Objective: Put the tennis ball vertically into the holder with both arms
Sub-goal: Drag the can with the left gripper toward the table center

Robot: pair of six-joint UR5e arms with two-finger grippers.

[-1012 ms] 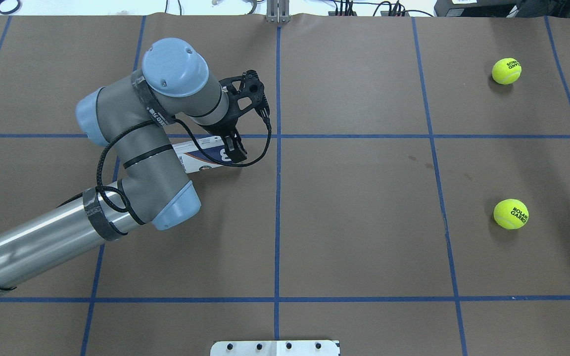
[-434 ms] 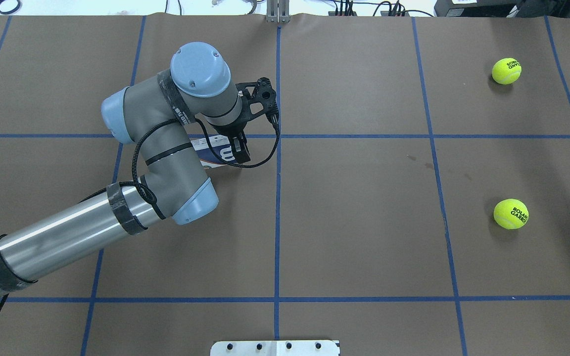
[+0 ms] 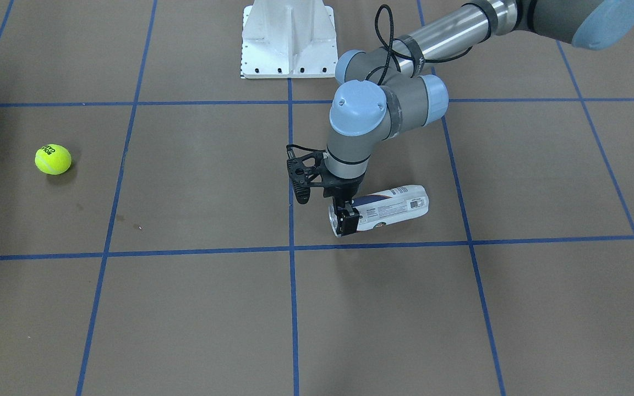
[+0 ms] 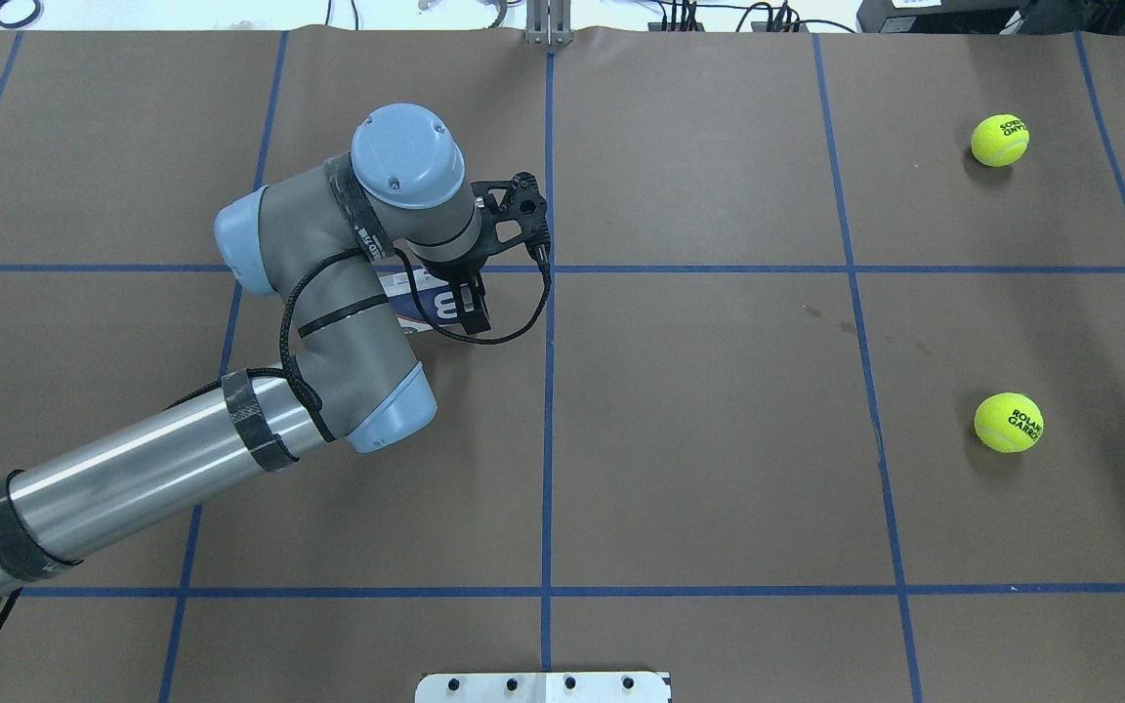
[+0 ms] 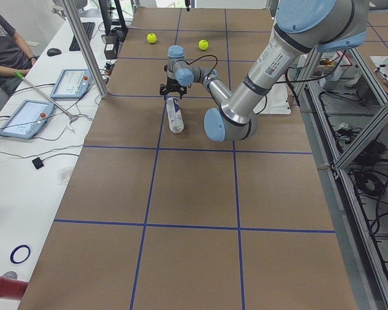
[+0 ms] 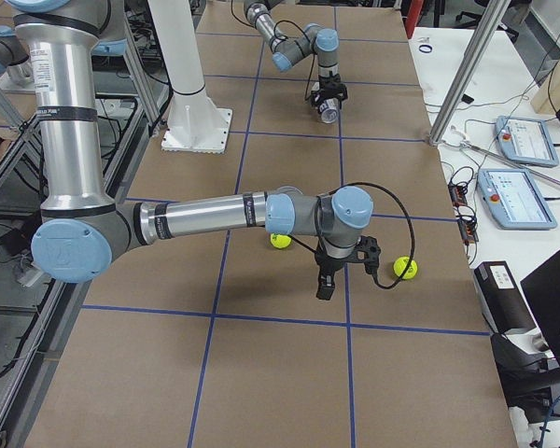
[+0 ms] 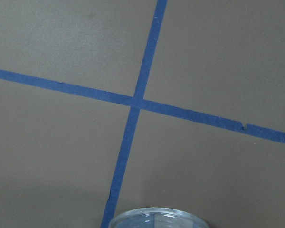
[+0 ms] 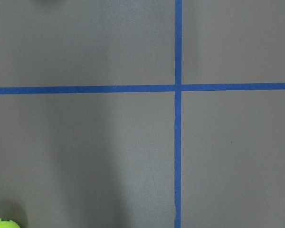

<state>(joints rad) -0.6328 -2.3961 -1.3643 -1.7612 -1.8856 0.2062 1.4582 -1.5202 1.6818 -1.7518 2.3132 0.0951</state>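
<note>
Reaching for the clear plastic tennis-ball tube (image 3: 394, 206) at its open rim, my left tool (image 3: 348, 219) is open; the tube lies sideways on the brown paper desk (image 3: 196, 308). Next, I judge: tip it upright. My right tool (image 6: 325, 283) hangs near a yellow tennis ball (image 6: 406, 269); its state I cannot tell.

One camera looks down from behind the robot's base (image 3: 287, 38), another faces it across the table (image 3: 542, 308); both show the holder (image 3: 391, 206) and tennis balls (image 4: 1008, 422). Two end cameras look along it from afar; wrist cameras sit close above blue tape (image 7: 133, 102)
</note>
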